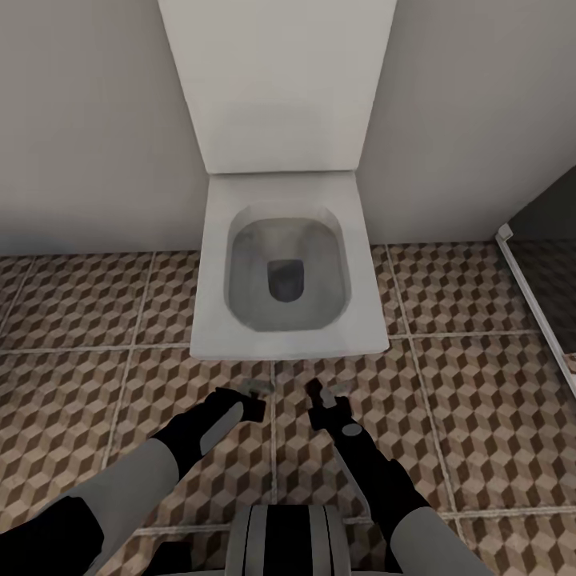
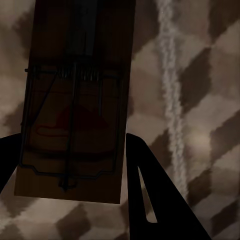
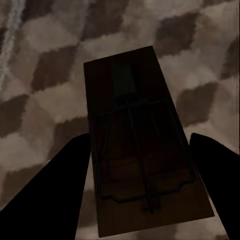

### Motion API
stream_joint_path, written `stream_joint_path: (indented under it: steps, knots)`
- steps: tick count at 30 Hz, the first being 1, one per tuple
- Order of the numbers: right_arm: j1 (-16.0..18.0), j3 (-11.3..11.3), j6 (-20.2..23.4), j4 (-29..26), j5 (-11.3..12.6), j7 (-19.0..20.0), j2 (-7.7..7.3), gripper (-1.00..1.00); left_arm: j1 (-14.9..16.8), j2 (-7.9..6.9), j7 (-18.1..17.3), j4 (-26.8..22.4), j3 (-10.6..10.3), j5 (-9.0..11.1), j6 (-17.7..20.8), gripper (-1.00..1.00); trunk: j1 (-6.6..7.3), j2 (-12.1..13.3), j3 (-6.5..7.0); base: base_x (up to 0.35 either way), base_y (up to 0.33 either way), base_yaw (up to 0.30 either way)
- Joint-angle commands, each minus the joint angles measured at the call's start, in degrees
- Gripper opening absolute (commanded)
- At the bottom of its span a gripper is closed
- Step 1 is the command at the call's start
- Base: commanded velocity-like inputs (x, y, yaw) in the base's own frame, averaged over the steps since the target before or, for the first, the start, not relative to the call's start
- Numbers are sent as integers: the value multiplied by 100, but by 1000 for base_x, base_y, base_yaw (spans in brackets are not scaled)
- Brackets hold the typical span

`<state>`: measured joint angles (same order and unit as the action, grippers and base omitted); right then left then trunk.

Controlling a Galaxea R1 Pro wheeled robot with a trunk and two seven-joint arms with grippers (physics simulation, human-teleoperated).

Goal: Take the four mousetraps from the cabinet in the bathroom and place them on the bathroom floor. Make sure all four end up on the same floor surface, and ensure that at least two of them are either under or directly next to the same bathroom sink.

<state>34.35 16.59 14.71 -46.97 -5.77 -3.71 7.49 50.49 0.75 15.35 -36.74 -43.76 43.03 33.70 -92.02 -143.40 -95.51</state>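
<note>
Each of my grippers holds a mousetrap over the bathroom floor (image 1: 80,320) of cube-pattern tiles, just in front of a toilet. In the left wrist view my left gripper (image 2: 72,150) is shut on a brown wooden mousetrap (image 2: 75,100) with a dark wire spring. My right gripper (image 3: 142,142) is shut on a second mousetrap (image 3: 145,145), its dark fingers (image 3: 45,195) on both sides of the slab. From the head, the left gripper (image 1: 254,392) and right gripper (image 1: 322,394) hang low and close together. The cabinet and the bathroom sink are out of view.
A white toilet (image 1: 288,272) with its lid raised stands against the grey wall straight ahead, its front rim near both grippers. At the right, a white sill (image 1: 520,272) borders a darker tiled area (image 1: 552,264). Patterned tiles stretch left and right of the arms.
</note>
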Motion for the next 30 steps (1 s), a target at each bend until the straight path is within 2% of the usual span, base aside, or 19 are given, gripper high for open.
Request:
stream_joint_path:
  steps: [1,5,15,23,30]
  knots:
    - [1,13,25,-2,-88,-102,-2,-100,5,-4,47,-9,-58,39,14,-100,1,-1,-3,0,0,0]
    - [1,11,9,7,-118,-359,-2,-100,5,-2,47,-9,-100,39,12,-100,1,-1,-3,0,0,0]
    - [2,11,-26,143,-134,-416,-2,-100,5,-4,47,-9,-107,40,11,-100,1,-1,-3,0,0,0]
    - [2,18,-632,93,-135,-381,-3,-100,5,-2,47,-9,-107,39,14,-100,1,-1,-3,0,0,0]
    - [1,11,-717,67,-128,-396,-2,-100,5,0,47,-9,-107,41,11,-100,1,-1,-3,0,0,0]
